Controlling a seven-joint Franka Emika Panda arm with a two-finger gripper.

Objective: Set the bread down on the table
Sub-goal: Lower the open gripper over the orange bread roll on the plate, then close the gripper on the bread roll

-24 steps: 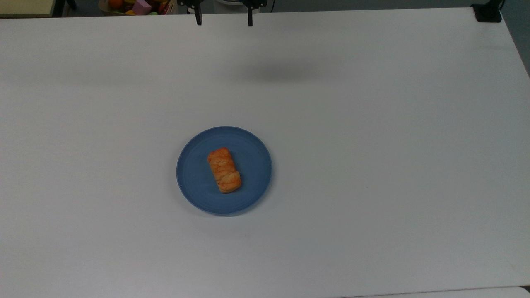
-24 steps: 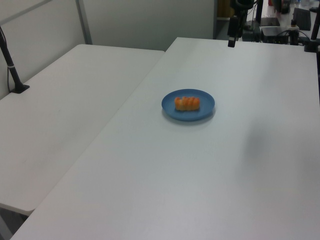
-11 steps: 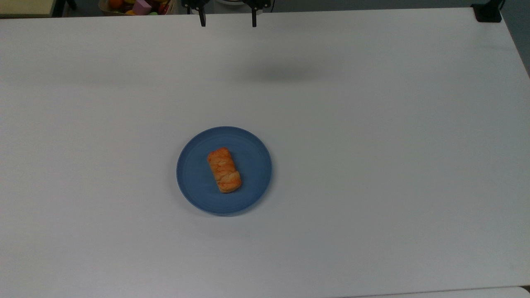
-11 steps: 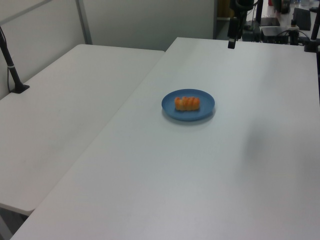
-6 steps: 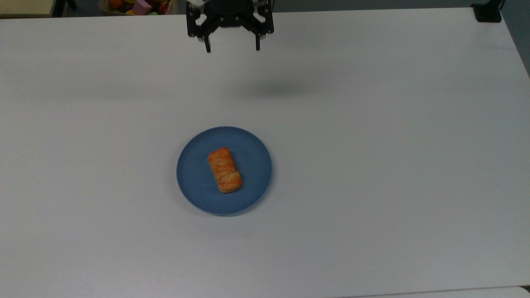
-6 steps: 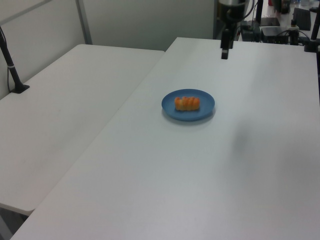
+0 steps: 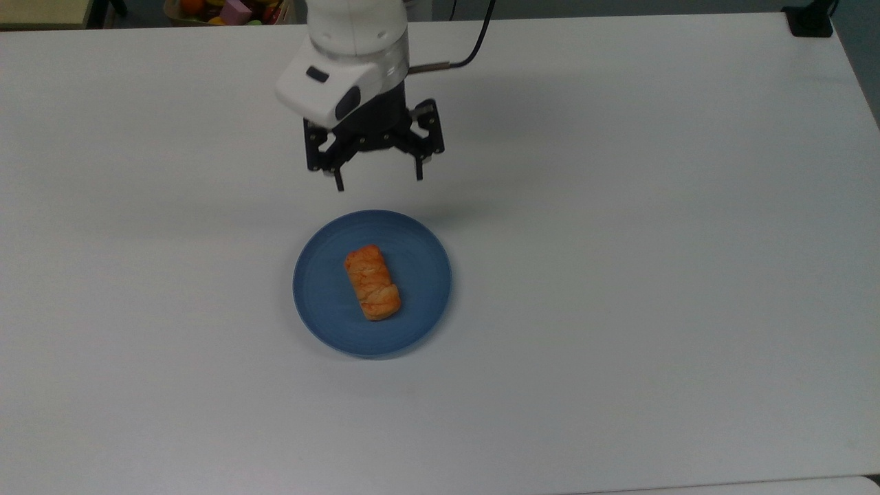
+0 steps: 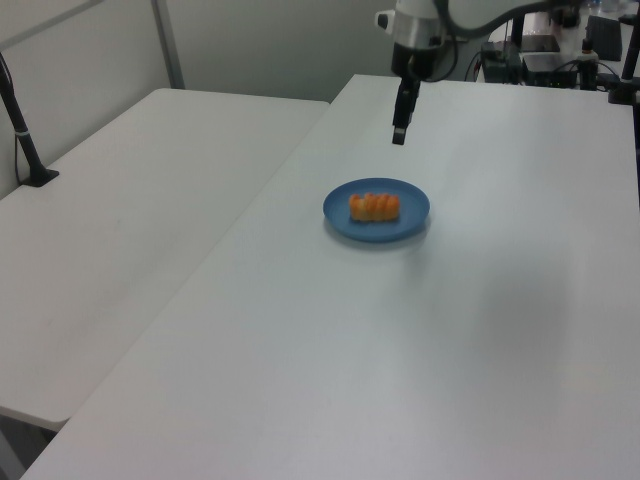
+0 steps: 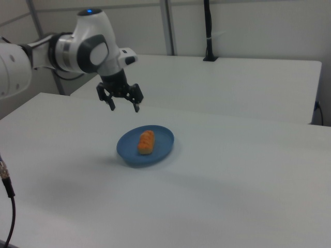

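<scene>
Pincer (image 7: 377,180) spread wide, empty, hanging above counter (image 7: 653,240). Half second ago it sat back near far counter edge; now swung forward with white wrist in sight, stopping just short of blue plate (image 7: 323,302). Bread (image 7: 372,282) unmoved, lying on plate middle, just beyond pincer's tips and below them, no contact. Reach under way, grasp not begun. My guess: short advance over bread, then descent, fingers (image 7: 338,180) straddling its narrow sides before lifting it off onto bare counter.
</scene>
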